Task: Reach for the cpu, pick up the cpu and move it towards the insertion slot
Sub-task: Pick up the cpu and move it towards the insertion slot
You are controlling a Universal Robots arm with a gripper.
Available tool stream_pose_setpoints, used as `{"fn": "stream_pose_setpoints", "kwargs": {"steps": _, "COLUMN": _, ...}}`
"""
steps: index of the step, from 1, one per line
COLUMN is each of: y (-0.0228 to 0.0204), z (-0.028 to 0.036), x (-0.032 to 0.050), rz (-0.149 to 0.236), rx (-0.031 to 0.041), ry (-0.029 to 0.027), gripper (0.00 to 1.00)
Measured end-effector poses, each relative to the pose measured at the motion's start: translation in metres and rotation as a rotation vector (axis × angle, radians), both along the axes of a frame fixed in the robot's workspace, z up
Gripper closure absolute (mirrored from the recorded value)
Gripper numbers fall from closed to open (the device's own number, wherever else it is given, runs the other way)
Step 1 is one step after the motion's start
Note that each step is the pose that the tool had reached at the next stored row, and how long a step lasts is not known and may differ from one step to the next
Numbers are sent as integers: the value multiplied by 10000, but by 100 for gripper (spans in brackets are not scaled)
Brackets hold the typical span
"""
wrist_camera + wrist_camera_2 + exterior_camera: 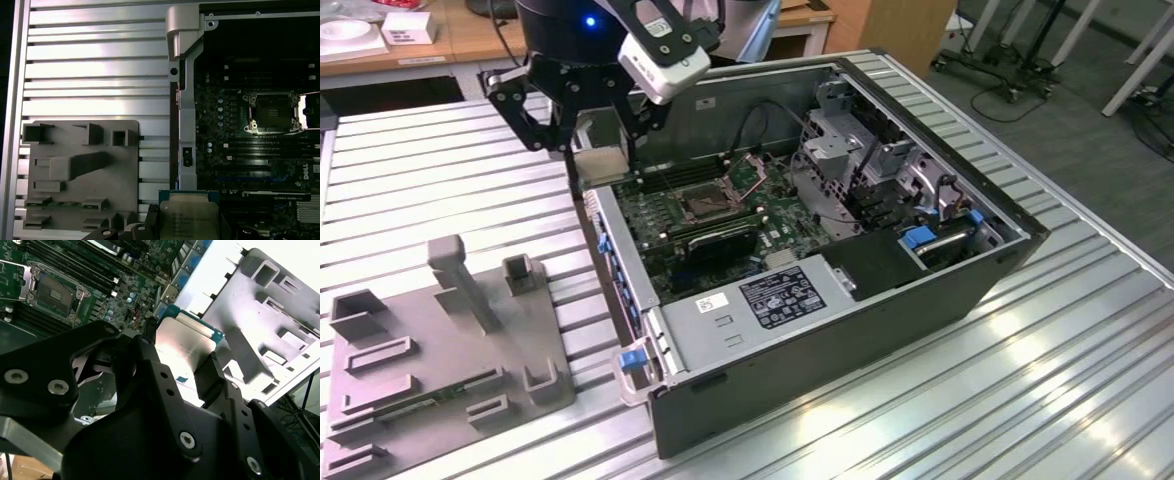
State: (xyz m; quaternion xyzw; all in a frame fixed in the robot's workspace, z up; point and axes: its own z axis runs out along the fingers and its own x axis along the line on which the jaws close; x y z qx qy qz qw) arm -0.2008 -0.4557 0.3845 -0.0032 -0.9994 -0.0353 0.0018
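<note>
My gripper (598,152) hangs over the left wall of the open computer case (881,300) and is shut on the cpu (603,162), a small flat square chip. In both wrist views the cpu (182,342) (189,215) shows a silvery face between the black fingers (212,372). The insertion slot (700,205), a dark square socket with a shiny metal frame, lies on the green board to the exterior view's right of the gripper and lower. It stands bare in both wrist views (55,290) (272,112). The cpu is apart from it, above the case edge.
A grey tray (440,350) (80,175) with raised holders lies on the ribbed metal table beside the case, with a green memory stick (420,400) in it. Inside the case are long black memory slots (260,150), drive cages (854,150) and cables.
</note>
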Motion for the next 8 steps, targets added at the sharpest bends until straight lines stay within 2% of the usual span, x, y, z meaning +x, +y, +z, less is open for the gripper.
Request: {"fn": "stream_pose_setpoints", "kwargs": {"steps": 8, "y": 0, "z": 0, "x": 62, "rz": 0, "rx": 0, "ry": 0, "gripper": 45}}
